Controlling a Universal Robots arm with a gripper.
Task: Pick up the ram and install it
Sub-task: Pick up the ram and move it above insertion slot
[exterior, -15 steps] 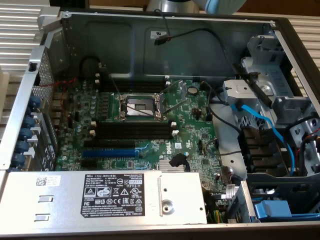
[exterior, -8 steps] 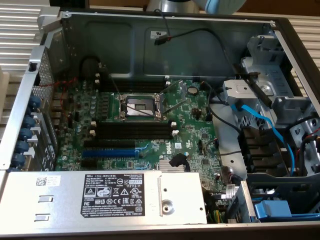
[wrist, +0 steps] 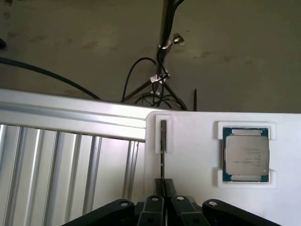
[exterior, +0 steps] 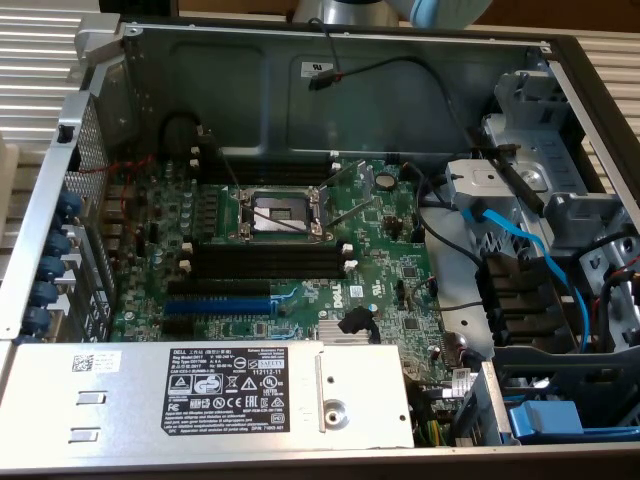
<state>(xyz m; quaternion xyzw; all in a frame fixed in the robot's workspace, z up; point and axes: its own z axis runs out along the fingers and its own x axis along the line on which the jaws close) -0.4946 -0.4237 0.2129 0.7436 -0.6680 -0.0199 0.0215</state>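
In the wrist view my gripper [wrist: 162, 186] is shut on the ram [wrist: 162, 150], a thin dark stick seen edge-on between the two black fingers [wrist: 173, 190]. Its far end reaches the narrow slot of a white holder [wrist: 188, 141]. Whether the stick stands in that slot or hangs just above it, I cannot tell. The exterior view shows the open computer case with the green motherboard [exterior: 380, 270]. Its long black memory slots [exterior: 265, 258] with white end clips lie bare just below the processor socket [exterior: 280, 212].
A processor chip [wrist: 246, 154] sits in a pocket of the same white holder. Ribbed metal decking [wrist: 61, 169] lies beside it, with cables [wrist: 155, 84] on the floor beyond. In the case are a blue expansion slot [exterior: 215, 305], a grey power supply [exterior: 200, 385] and blue cables [exterior: 520, 240].
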